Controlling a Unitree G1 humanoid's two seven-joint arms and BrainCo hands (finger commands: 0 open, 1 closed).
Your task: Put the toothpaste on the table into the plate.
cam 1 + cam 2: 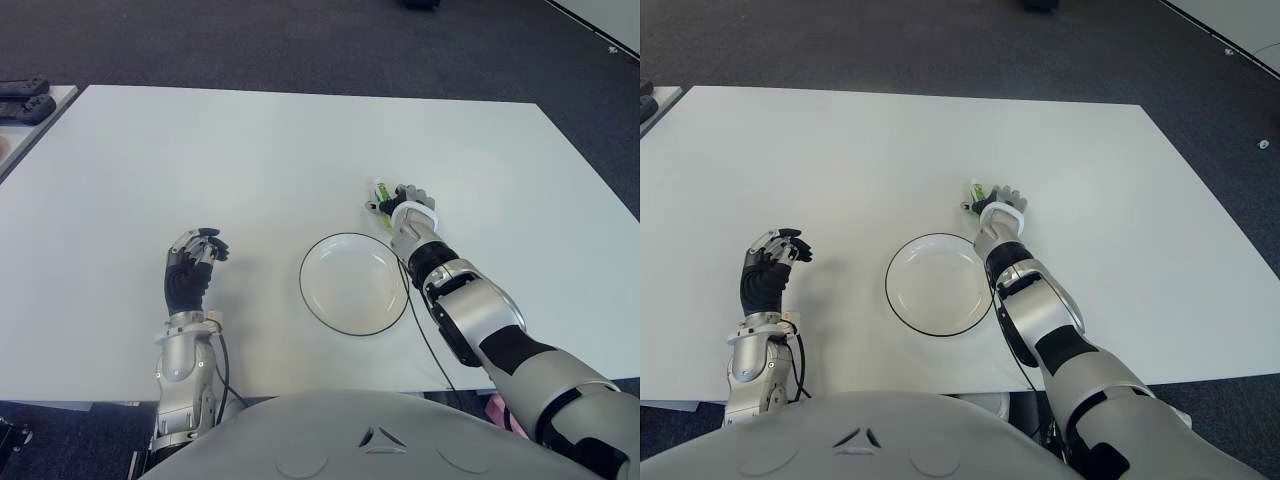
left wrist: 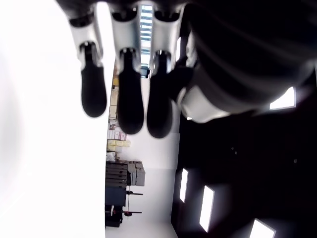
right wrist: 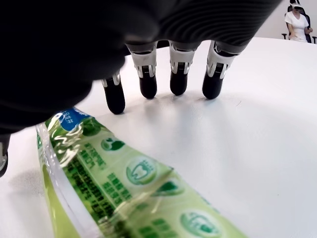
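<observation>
A smooth white table [image 1: 250,150] with straight edges is seen from above. Near its front edge a round, shallow white plate [image 1: 354,283] with a thin dark rim is set, and nothing lies in it. The toothpaste [image 3: 124,193], a flat green tube in glossy clear wrap printed with tooth symbols and small writing too fine to be read, lies on the table at about one o'clock from the plate, just beyond its rim. The right hand [image 1: 403,205] is placed over the tube with its four dark-tipped fingers [image 3: 179,82] extended and angled down towards the table past the tube; they are not closed around it, and no grip is shown. At about nine o'clock from the plate, well apart from it, the left hand [image 1: 195,262] is held with its fingers [image 2: 131,101] curled and nothing in them. Wide bare tabletop is left at twelve and three o'clock. Dark carpet [image 1: 300,40] surrounds the table.
</observation>
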